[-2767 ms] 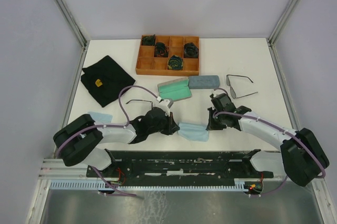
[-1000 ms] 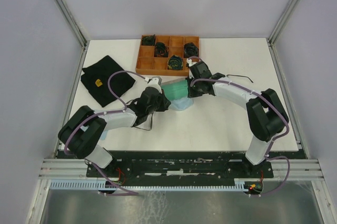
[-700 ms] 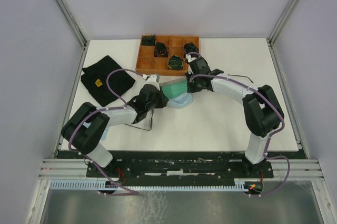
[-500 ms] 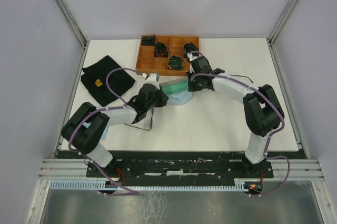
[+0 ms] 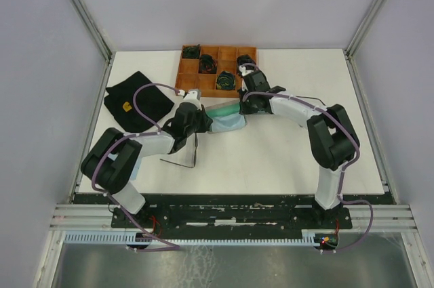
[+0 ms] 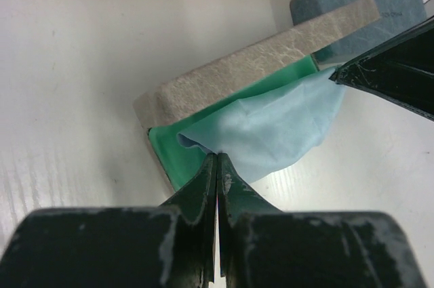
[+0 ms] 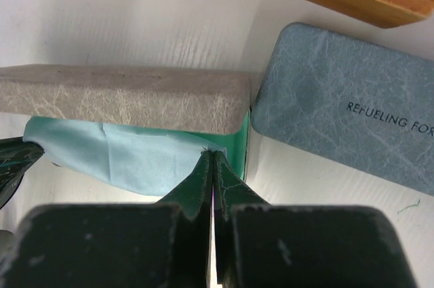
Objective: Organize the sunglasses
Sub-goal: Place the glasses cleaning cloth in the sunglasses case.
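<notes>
Both grippers are closed, each pinching the light blue cloth (image 6: 271, 132). The left gripper (image 6: 217, 159) holds the cloth's left edge between its shut fingers, and the right gripper (image 7: 211, 156) holds the right corner in the same way. The cloth spans between them over the green inside of the open grey case (image 7: 122, 98), whose lid is on the far side. Just right of this case lies the blue case (image 7: 339, 118), closed. The two cases touch. Far of both cases is the wooden tray (image 5: 227, 53), with dark green bundles (image 5: 226, 80) in some of its compartments. The sunglasses lie on the table (image 5: 271, 159). One pair (image 5: 180, 162) is on the near side of the left arm, close to it. The other pair (image 5: 313, 101) is beneath the right arm and partly hidden by it. A black fabric (image 5: 135, 101) lies at the left of the table.
</notes>
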Motion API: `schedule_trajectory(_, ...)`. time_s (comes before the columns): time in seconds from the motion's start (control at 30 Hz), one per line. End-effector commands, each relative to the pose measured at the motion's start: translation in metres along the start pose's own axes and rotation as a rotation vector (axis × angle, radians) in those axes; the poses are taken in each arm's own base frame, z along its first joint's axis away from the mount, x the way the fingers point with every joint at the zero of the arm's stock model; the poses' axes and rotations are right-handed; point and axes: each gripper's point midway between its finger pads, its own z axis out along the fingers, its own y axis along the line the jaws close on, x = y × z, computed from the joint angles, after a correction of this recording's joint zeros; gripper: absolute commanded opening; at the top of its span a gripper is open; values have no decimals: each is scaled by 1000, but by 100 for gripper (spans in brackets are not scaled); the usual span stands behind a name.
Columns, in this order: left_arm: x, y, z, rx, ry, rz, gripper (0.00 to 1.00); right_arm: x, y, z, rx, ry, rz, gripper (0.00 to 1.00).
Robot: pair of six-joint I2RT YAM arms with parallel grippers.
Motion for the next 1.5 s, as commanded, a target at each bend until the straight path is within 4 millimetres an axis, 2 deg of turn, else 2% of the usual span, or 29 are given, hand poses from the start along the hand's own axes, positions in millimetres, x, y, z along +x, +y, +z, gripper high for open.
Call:
schedule_trajectory(0.0,-22,-4,12,32,-55,46,3,-31,7,3,-27,-76,11,0)
schedule_trajectory(0.23,-19,3,22,21,-38,61,3,-34,7,11,-26,-70,11,0)
schedule_trajectory(0.73,-17,22,31,-42,-29,81,3,-29,1,24,-13,-43,12,0)
schedule_trajectory(1.3,-18,28,37,-82,-4,83,3,-26,0,31,-12,-31,11,0)
schedule_trajectory(1.4,-16,28,36,-81,4,76,9,-26,0,30,-11,-31,9,6)
schedule_trajectory(1.47,-14,29,33,-83,6,65,18,-28,0,27,-12,-38,10,15)
